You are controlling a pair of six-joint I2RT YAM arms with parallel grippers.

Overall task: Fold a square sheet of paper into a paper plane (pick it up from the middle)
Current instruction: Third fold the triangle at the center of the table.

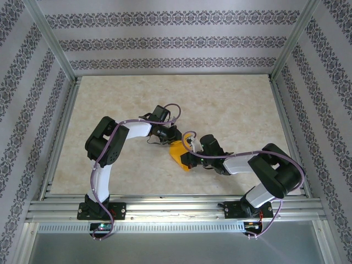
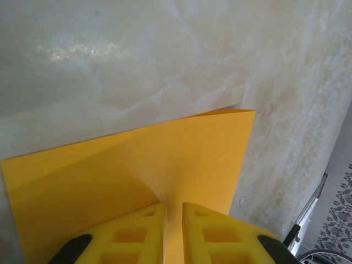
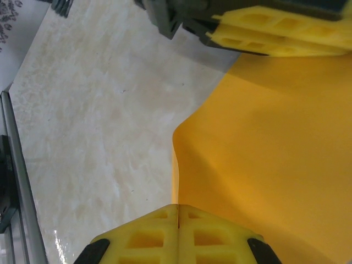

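Left tool (image 2: 174,212) still slightly open at the square sheet of paper (image 2: 165,148), right tool tight on it, open table (image 1: 220,99) around.

Sheet (image 2: 137,159): thin paper, matt, smooth, w/ a soft buckle near the grip. Table (image 1: 231,104): pale marble-look top, smooth, semi-gloss, light sheen. L gripper (image 2: 174,208) & R gripper (image 3: 177,209): yellow plastic fingers, matt, fine-grained; black matt bits at sides. Arms (image 1: 136,131): white & black plastic shells, glossy. Rails (image 1: 165,205): bare metal, brushed, dull shine. Walls (image 1: 165,33): patterned covering, matt; paper or cloth, can't tell.
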